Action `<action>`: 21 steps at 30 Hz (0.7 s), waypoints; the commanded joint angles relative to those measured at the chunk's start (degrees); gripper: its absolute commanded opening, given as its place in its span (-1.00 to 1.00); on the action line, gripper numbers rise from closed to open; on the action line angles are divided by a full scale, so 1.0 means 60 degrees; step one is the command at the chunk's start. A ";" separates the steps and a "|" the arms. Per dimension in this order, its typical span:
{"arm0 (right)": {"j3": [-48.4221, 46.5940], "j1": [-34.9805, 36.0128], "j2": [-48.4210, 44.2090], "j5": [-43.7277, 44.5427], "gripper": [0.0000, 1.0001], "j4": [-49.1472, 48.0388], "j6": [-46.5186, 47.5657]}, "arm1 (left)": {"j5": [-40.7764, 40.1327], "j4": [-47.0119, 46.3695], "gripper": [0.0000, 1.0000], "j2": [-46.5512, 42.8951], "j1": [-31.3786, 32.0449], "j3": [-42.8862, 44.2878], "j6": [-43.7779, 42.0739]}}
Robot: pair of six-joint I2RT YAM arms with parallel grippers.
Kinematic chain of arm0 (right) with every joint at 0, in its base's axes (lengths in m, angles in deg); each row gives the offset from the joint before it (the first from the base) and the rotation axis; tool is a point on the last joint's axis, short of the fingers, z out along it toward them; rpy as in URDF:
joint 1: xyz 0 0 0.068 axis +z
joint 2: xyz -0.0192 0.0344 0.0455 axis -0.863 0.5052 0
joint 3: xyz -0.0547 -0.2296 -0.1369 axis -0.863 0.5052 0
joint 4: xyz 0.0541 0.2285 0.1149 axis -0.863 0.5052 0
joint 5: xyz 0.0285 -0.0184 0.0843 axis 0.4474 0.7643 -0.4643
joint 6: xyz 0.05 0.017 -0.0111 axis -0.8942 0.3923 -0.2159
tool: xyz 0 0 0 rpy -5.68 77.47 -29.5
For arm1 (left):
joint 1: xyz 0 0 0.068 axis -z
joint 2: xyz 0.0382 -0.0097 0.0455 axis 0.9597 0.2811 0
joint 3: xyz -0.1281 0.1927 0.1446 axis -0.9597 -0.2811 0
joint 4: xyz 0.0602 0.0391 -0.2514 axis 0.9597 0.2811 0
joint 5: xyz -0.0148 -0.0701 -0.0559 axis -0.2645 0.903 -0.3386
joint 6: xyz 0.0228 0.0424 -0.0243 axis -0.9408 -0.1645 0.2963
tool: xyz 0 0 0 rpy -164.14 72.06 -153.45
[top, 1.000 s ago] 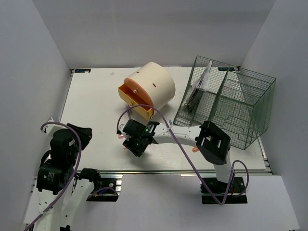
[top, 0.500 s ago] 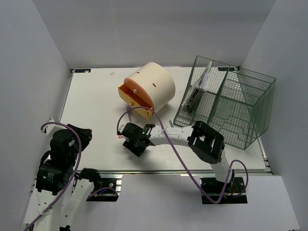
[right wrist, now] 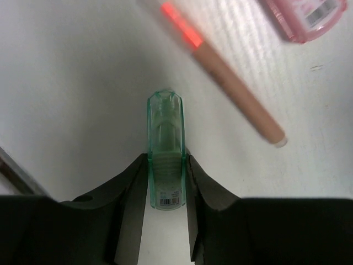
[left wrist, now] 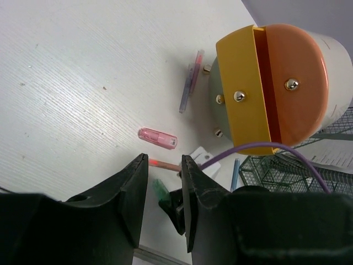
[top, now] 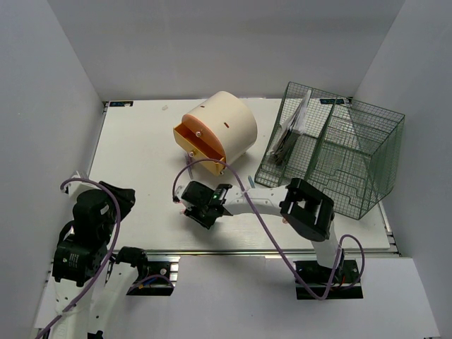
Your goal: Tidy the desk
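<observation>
The white desk [top: 141, 152] has a silver rail [top: 233, 253] along its near edge. My right gripper [top: 203, 206] is low over the desk's middle, shut on a translucent green tube [right wrist: 165, 149] that sticks out past the fingertips [right wrist: 165, 159]. The tube [left wrist: 161, 189] also shows in the left wrist view. A peach pen with a red band [right wrist: 231, 94] and a pink capsule-shaped item [right wrist: 300, 14] lie just beyond it. My left gripper [top: 120, 198] hovers at the near left, jaws a little apart and empty [left wrist: 164, 160].
A cream cylinder container [top: 226, 127] with an orange rim and a yellow drawer lies on its side at the back middle. A dark green wire-mesh basket [top: 339, 155] holding papers stands at the right. A purple pen [left wrist: 190, 83] and a blue pen [left wrist: 236, 174] lie near the cylinder.
My right arm's elbow has shifted slightly, while the right gripper has stayed almost in place with the green tube. The left arm has not moved.
</observation>
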 commanded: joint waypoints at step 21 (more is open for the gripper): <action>-0.4207 -0.2210 -0.2313 0.0462 -1.00 -0.0668 0.4071 | 0.2781 -0.3285 -0.12 0.1766 0.0037 -0.1907 -0.0829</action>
